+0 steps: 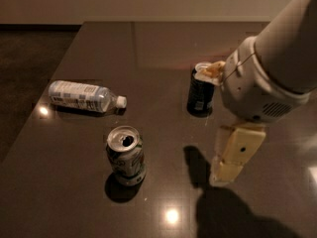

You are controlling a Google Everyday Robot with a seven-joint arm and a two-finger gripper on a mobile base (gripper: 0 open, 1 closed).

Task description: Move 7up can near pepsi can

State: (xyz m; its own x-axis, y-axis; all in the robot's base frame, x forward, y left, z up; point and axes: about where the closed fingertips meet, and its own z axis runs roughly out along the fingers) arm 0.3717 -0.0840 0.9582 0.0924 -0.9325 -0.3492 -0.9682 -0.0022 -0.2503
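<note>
Gripper [215, 124] hung right of centre beside the pepsi can [199, 97], jaws apart, empty. 7up can [126, 155] stood upright lower-left on surface [148, 43]; water bottle [84, 96] lay left.

The 7up can [126, 155], whitish-green with an opened silver top, stands upright on the dark bench [148, 48]. The navy pepsi can [199, 97] stands upright well apart, farther back and rightward. The gripper [224, 171] hangs before the pepsi can.

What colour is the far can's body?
Dark navy blue, on the pepsi can, clearest in the camera view; the gripper hangs front-right of it.
</note>
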